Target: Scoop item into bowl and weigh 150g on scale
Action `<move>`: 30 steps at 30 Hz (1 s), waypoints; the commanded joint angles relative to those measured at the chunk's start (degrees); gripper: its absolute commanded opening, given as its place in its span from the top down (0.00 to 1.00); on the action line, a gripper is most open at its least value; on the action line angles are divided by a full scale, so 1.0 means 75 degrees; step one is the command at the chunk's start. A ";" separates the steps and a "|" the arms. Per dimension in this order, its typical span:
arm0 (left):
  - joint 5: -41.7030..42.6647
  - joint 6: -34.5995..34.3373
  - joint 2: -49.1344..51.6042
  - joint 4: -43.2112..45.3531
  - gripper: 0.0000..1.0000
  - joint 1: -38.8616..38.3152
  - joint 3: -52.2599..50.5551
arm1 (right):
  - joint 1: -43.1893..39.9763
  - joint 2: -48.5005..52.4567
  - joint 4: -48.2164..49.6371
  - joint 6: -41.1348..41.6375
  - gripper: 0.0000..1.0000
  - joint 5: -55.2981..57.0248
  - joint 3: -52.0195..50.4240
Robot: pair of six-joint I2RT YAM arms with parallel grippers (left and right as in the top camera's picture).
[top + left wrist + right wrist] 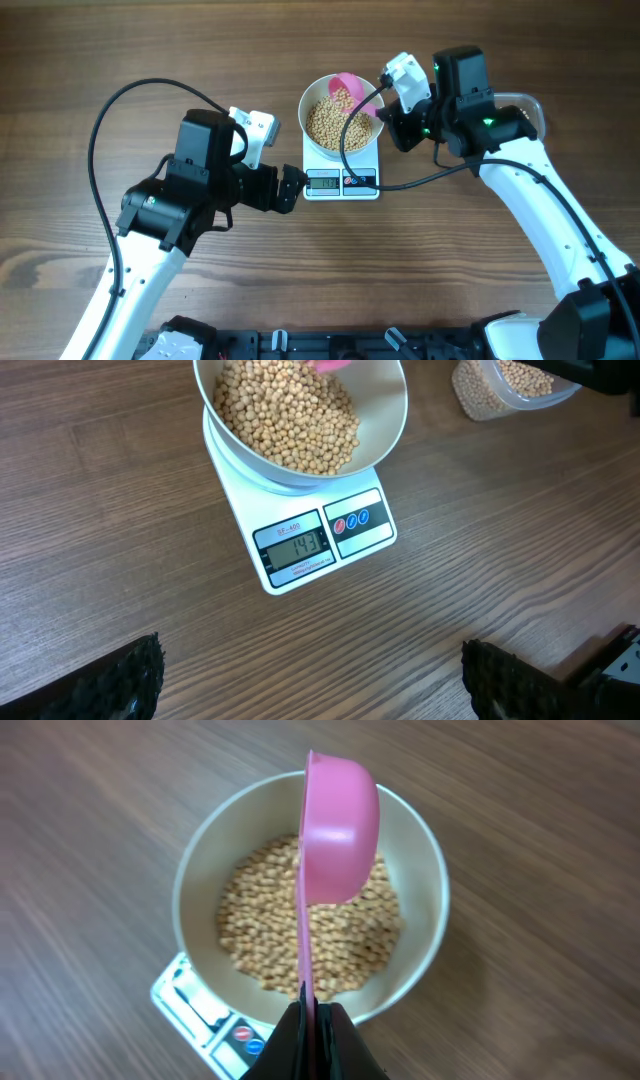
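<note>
Overhead, bowl (306,118): sitting on the scale (341,183) at the middle of the bench (100,60), holding a heap of beans (328,125).
Overhead, right tool (386,118): clenching the handle of a pink scoop (345,90), which is hanging over the bowl's far side.
Overhead, left tool (292,188): standing released just beside the scale's left edge, grasping nothing.
Left wrist, display (297,547): seeming to read 143, so only a small top-up is looking due.
Left wrist, tub (500,390): standing near the bowl, holding more beans.
Right wrist, scoop (340,825): tilting on its side above the beans (260,920); I cannot tell whether any are lying inside it.
Right wrist, step: going best with the scoop kept low inside the rim (428,860), letting beans fall a few at a time while watching the display.
</note>
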 commanded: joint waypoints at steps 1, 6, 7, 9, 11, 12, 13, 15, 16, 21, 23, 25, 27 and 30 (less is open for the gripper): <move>0.0067 -0.0041 -0.0047 0.0020 0.00 0.0050 0.0003 | 0.0032 -0.0178 0.0052 0.0399 0.96 -0.0545 0.0009; 0.0067 -0.0041 -0.0047 0.0020 0.00 0.0050 0.0003 | 0.0032 -0.0178 0.0055 0.0589 0.96 -0.0545 0.0009; 0.0067 -0.0041 -0.0047 0.0020 0.00 0.0050 0.0003 | 0.0032 -0.0178 0.0061 0.0592 0.96 -0.0545 0.0012; 0.0064 -0.0041 -0.0047 0.0020 0.00 0.0050 0.0003 | 0.0032 -0.0178 0.0073 0.0589 0.96 -0.0542 0.0009; 0.0067 -0.0041 -0.0047 0.0020 0.00 0.0050 0.0003 | 0.0032 -0.0178 0.0079 0.0589 0.96 -0.0542 0.0009; 0.0067 -0.0041 -0.0047 0.0020 0.00 0.0050 0.0003 | 0.0032 -0.0178 0.0079 0.0589 0.96 -0.0545 0.0012; 0.0064 -0.0041 -0.0047 0.0020 0.00 0.0050 0.0003 | 0.0032 -0.0178 0.0082 0.0589 0.96 -0.0542 0.0012; 0.0067 -0.0041 -0.0047 0.0020 0.00 0.0050 0.0003 | 0.0032 -0.0178 0.0082 0.0592 0.96 -0.0545 0.0009; 0.0067 -0.0041 -0.0047 0.0020 0.00 0.0050 0.0003 | 0.0032 -0.0178 0.0082 0.0595 0.96 -0.0545 0.0009; 0.0067 -0.0041 -0.0047 0.0020 0.00 0.0050 0.0003 | 0.0032 -0.0178 0.0105 0.0592 0.96 -0.0542 0.0012; 0.0064 -0.0041 -0.0047 0.0020 0.00 0.0050 0.0003 | 0.0032 -0.0178 0.0166 0.0577 0.96 -0.0533 0.0012; 0.0067 -0.0041 -0.0047 0.0020 0.00 0.0050 0.0003 | 0.0032 -0.0178 0.0207 0.0527 0.96 -0.0472 0.0009; 0.0067 -0.0041 -0.0047 0.0020 0.00 0.0050 0.0003 | 0.0032 -0.0178 0.0221 0.0536 0.96 -0.0475 0.0012; 0.0064 -0.0041 -0.0047 0.0020 0.00 0.0050 0.0003 | 0.0032 -0.0178 0.0221 0.0533 0.96 -0.0475 0.0012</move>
